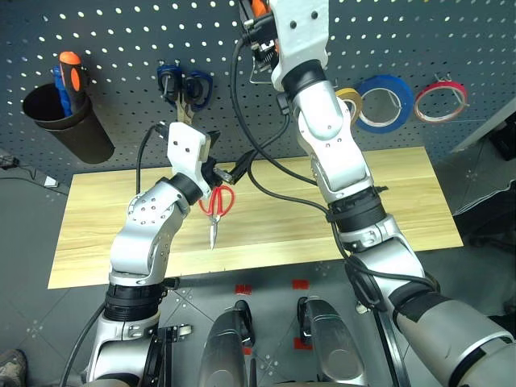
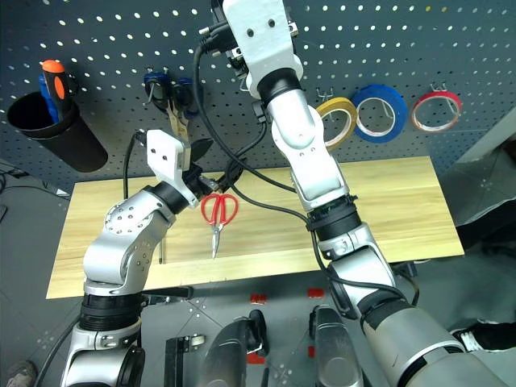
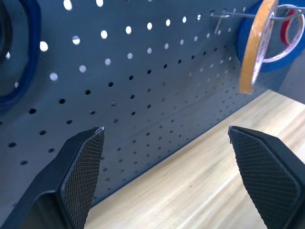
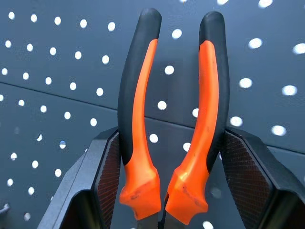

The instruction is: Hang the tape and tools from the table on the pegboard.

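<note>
The step in hand looks like hanging the pliers (image 4: pixel 171 119). The right hand (image 4: pixel 167 191) is raised high against the pegboard (image 1: pixel 121 32), and its two black fingers (image 4: pixel 107 176) are clamped on the outer sides of the orange-and-black handles, with the handle ends pointing up past the fingertips toward the perforated panel. The pliers' head sits down between the fingers and cannot be made out.

The left hand (image 3: pixel 167 176) hangs lower, above the surface (image 1: pixel 403 201), with its fingers spread wide and nothing between them. It faces the pegboard, and the yellow-tan tape ring (image 3: pixel 255 47) hangs on a hook beyond it and off to the side, so the tape appears already placed. The wider blue roll (image 1: pixel 385 103) and the thin red roll (image 1: pixel 440 101) hang beside it, further from the left hand.

The red-handled scissors (image 1: pixel 216 205) lie flat on the surface just below and beside the left hand, blades pointing away from the board; they have not yet been hung. The red-handled screwdriver cannot be picked out with certainty.

The next move probably calls for finding a free hook near the right hand, then sliding the gap between the handles over it before the fingers let go. After that, the scissors seem within easy reach of the open left hand.
</note>
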`<state>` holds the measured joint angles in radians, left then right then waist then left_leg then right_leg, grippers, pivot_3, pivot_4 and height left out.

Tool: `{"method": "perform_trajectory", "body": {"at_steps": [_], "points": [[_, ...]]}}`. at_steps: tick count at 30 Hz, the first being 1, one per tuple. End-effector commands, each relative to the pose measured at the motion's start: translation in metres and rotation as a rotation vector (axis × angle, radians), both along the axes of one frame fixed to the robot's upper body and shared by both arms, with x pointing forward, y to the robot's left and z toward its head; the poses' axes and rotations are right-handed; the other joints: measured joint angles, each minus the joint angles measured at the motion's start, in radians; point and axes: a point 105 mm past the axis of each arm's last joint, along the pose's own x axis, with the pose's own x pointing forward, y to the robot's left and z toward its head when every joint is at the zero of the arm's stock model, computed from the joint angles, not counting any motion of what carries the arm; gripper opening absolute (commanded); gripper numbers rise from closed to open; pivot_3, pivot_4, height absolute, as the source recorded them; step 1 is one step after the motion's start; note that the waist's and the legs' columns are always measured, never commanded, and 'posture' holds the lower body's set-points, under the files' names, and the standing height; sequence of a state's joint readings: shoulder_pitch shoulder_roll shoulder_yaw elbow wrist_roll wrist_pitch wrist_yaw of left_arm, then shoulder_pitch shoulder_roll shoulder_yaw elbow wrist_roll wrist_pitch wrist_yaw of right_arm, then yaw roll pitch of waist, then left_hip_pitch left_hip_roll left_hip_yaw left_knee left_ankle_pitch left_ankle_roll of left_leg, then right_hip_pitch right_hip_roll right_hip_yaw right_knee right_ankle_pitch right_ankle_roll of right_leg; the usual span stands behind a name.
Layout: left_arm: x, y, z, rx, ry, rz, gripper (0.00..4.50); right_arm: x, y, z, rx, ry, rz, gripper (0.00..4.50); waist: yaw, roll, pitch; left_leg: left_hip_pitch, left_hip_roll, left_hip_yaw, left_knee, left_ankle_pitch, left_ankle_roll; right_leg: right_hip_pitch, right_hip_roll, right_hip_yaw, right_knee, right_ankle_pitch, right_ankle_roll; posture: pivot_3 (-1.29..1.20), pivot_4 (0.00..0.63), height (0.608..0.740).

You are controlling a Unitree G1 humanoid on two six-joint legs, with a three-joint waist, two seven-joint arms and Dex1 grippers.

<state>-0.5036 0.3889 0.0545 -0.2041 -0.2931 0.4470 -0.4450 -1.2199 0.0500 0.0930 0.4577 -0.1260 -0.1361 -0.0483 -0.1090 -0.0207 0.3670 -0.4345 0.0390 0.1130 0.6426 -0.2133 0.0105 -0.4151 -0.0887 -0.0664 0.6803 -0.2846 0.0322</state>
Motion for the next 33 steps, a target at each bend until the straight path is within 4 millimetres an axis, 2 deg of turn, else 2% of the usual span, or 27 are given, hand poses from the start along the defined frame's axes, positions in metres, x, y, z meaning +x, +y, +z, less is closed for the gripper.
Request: {"method": "perform_trajectory", "body": {"at_steps": [1,5,11,16,23,28,33], "points": [[0.002,-0.005,0.008,0.011,-0.046,-0.010,4.41,-0.008,0.006,0.023,0.043,-0.108,0.026,2.81,0.003,0.000,0.000,0.000,0.000,0.000,0.000,0.000,0.000,0.000,0.000,0.000,0.000,0.000,0.000,-0.09,0.372,0.740],[0.006,-0.007,0.011,0.019,-0.057,-0.015,4.41,0.006,0.007,0.018,0.035,-0.094,0.009,2.81,0.015,-0.004,0.003,0.000,0.001,0.001,0.000,0.000,0.000,-0.001,0.000,0.000,0.000,0.000,0.000,-0.08,0.384,0.740],[0.012,-0.010,0.015,0.013,-0.077,-0.016,4.41,0.026,-0.002,-0.014,-0.034,-0.065,-0.074,2.81,0.027,-0.006,0.005,0.000,0.001,0.001,0.002,0.000,0.000,-0.001,0.000,0.000,0.002,0.000,-0.001,-0.06,0.401,0.740],[0.012,-0.016,0.013,0.006,-0.081,-0.027,4.41,0.031,-0.011,-0.033,-0.069,-0.058,-0.113,2.81,0.034,-0.008,0.010,0.000,0.002,0.002,0.002,0.000,0.000,-0.001,0.000,0.000,0.002,0.001,-0.002,-0.07,0.414,0.740],[0.011,-0.018,0.009,0.012,-0.076,-0.035,4.41,0.032,-0.014,-0.041,-0.079,-0.054,-0.130,2.81,0.035,-0.008,0.017,0.000,0.002,0.002,0.002,0.000,0.000,-0.001,0.001,0.000,0.002,0.001,-0.002,-0.07,0.418,0.740],[0.011,-0.016,0.004,0.018,-0.068,-0.019,4.41,0.050,-0.033,-0.067,-0.011,0.119,-0.181,2.81,0.042,-0.008,0.017,0.000,0.002,0.001,0.002,0.000,0.000,-0.001,0.000,0.000,0.002,0.001,-0.002,-0.08,0.411,0.740],[0.012,-0.013,-0.003,0.024,-0.055,-0.008,4.41,0.053,-0.047,-0.082,0.029,0.188,-0.211,2.81,0.055,-0.008,0.017,0.001,0.002,0.000,0.003,0.000,0.000,0.001,0.000,0.000,0.002,0.001,-0.002,-0.09,0.405,0.740]]}}
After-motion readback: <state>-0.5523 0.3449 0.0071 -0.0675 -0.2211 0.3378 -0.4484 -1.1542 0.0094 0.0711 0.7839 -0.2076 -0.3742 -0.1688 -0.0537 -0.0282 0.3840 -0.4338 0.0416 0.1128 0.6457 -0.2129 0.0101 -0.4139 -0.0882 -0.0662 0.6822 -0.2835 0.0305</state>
